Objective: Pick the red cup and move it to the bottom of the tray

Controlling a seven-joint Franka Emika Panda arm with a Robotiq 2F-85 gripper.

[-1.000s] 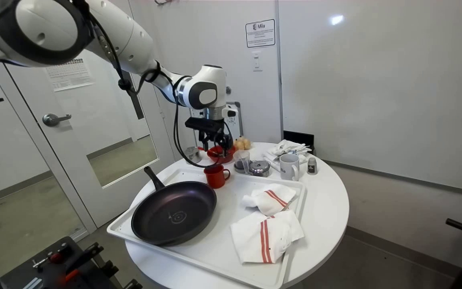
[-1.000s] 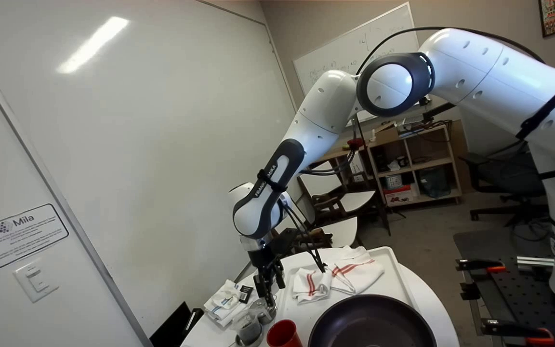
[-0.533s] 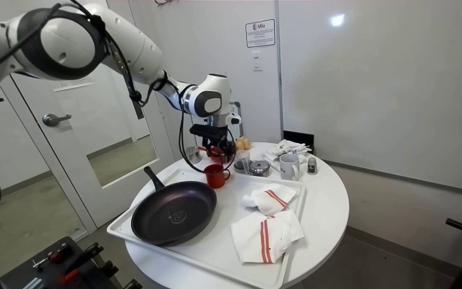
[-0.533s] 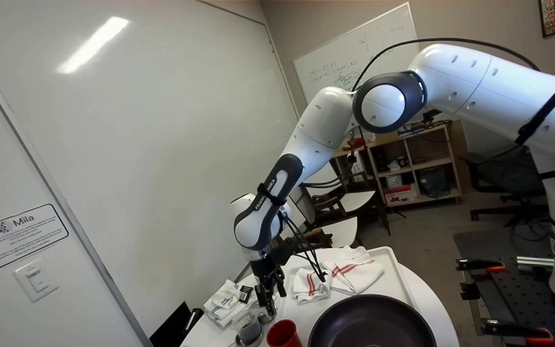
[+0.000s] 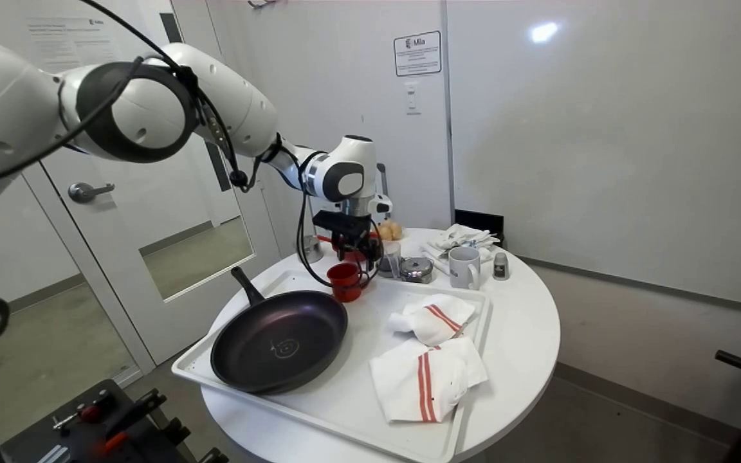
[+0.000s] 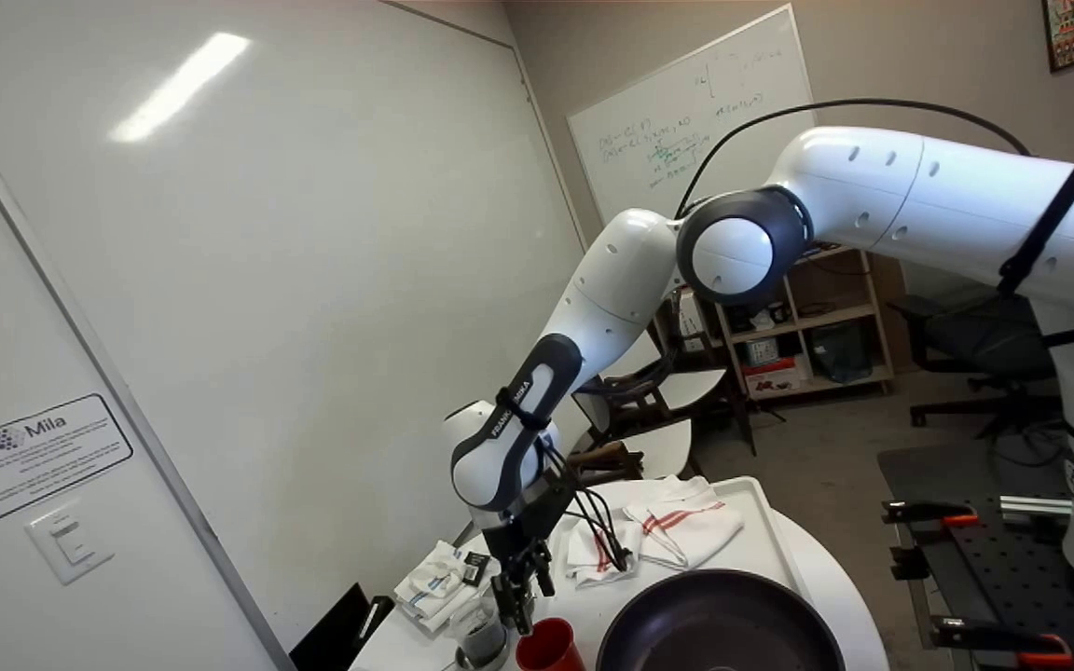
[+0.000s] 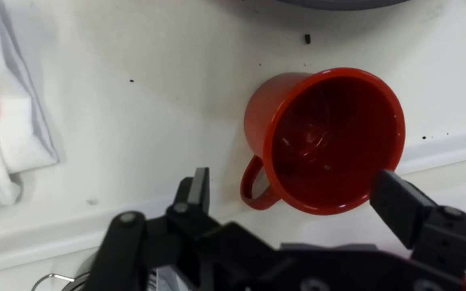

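Note:
The small glossy red cup (image 5: 345, 286) stands upright on the white tray (image 5: 370, 360), by the tray's far edge and beside the black frying pan (image 5: 280, 341). The cup also shows in an exterior view (image 6: 549, 647), cut by the bottom edge. In the wrist view I look into the cup (image 7: 326, 137), its handle pointing to the lower left. My gripper (image 7: 291, 176) is open and empty. The cup's rim and handle lie between the fingers' lines, with the right fingertip overlapping the rim in view. In both exterior views the gripper (image 5: 356, 257) (image 6: 533, 608) is just above and beside the cup.
Two striped towels (image 5: 435, 318) lie on the tray's right side. Beyond the tray stand a lidded metal pot (image 5: 417, 270), a clear cup (image 5: 391, 257), a grey mug (image 5: 464, 267) and a shaker (image 5: 500, 265). A red bowl-like dish (image 5: 374, 236) is partly hidden behind the gripper.
My gripper has moved down, nearer to the red cup, and slightly right in an exterior view. The cup, pan, towels and tray have not moved.

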